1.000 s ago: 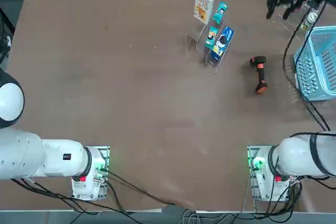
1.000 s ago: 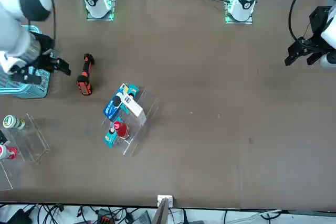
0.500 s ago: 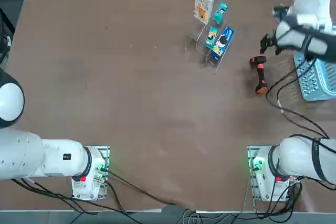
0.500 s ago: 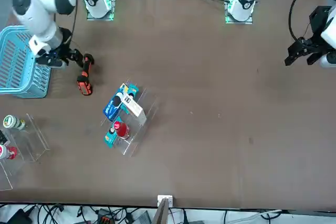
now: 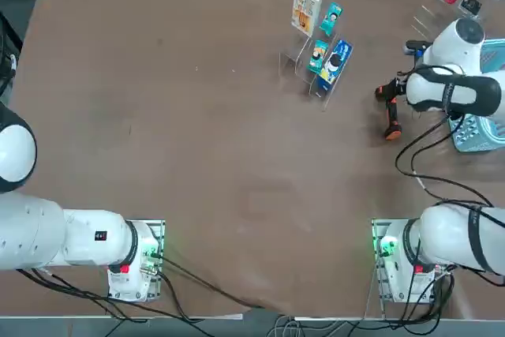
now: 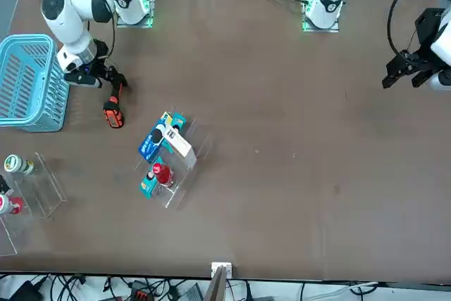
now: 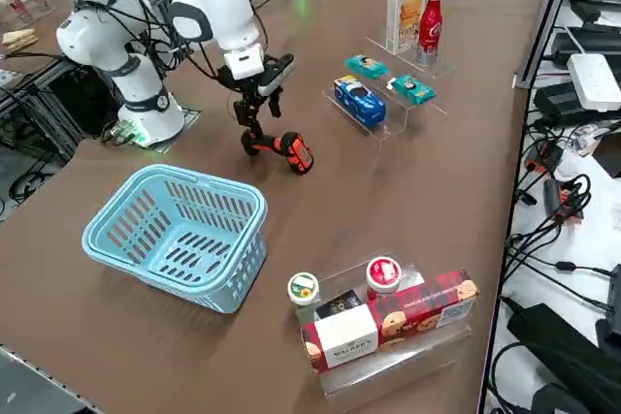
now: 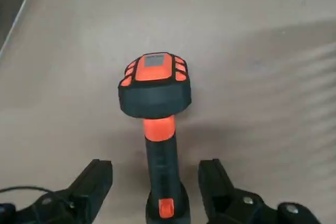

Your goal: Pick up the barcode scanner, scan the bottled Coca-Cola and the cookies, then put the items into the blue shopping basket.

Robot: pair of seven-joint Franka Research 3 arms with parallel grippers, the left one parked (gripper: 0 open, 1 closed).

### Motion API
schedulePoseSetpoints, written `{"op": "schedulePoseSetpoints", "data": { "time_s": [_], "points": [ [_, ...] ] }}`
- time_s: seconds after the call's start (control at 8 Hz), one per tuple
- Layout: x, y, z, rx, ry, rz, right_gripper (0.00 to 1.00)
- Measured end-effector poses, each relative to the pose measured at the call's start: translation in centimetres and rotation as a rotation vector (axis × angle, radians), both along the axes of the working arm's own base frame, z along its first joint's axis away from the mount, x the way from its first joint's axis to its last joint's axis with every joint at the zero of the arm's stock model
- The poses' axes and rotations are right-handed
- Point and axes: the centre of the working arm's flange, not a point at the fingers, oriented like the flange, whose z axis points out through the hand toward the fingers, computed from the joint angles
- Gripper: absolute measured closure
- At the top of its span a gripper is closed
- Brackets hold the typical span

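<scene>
Barcode scanner (image 8: 157, 124): pistol-shaped, black body, orange head end and orange grip band; lies flat on the table (image 5: 197, 155), beside the blue shopping basket (image 7: 179, 235).
Right gripper (image 8: 156, 184): fingers spread wide, above the scanner handle, not touching it.

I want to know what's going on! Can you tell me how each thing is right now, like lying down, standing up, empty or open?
barcode scanner: lying flat on the table, not held.
right gripper: open, fingers above the scanner's handle.
blue shopping basket: upright and empty.
bottled Coca-Cola: standing upright, cap on.
cookies: carton standing upright beside the bottle.
</scene>
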Motion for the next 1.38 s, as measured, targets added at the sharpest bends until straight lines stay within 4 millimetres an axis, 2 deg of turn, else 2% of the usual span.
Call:
{"op": "schedulePoseSetpoints", "data": {
  "time_s": [0.62, 0.88, 1.0, 1.12, 1.38],
  "points": [
    [0.2, -1.1, -5.4, 0.01, 0.006, 0.007, 0.02],
    [0.3, -1.1, -5.9, 0.011, 0.01, 0.012, 0.14],
    [0.3, -1.1, -6.0, 0.011, 0.008, 0.013, 0.38],
    [0.4, -1.0, -5.9, 0.011, 0.003, 0.016, 0.56],
    [0.5, -1.1, -5.8, 0.01, -0.003, 0.018, 0.56]
  ]
}}
